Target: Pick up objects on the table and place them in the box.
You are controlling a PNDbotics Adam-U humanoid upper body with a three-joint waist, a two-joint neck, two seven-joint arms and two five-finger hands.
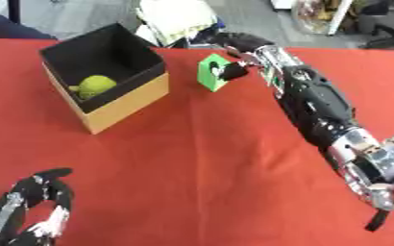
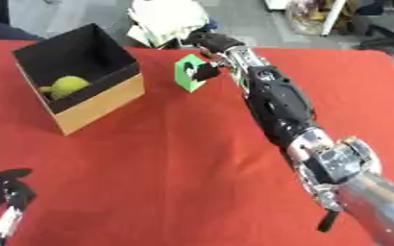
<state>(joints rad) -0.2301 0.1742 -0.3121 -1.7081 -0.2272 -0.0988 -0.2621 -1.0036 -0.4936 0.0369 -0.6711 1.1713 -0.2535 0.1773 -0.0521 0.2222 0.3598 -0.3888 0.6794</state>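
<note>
Left eye view: a green block [image 1: 210, 72] stands on the red table [image 1: 217, 153] just right of the open-topped box [image 1: 116, 98], flat on its base, with the robot's right hand [image 1: 238, 60] reaching in from the far side, a dark fingertip pressed to its right face and the fingers curled around it. The block looks roughly cubic, slightly taller than wide, its longer axis upright. To do this step well, the hand would likely need opposing contact on two faces before lifting, then a leftward carry clearing the box's near wall. A yellow-green round object [image 1: 92, 85] already lies inside the box. The left hand [image 1: 34, 206] rests idle and relaxed at the lower left corner.
</note>
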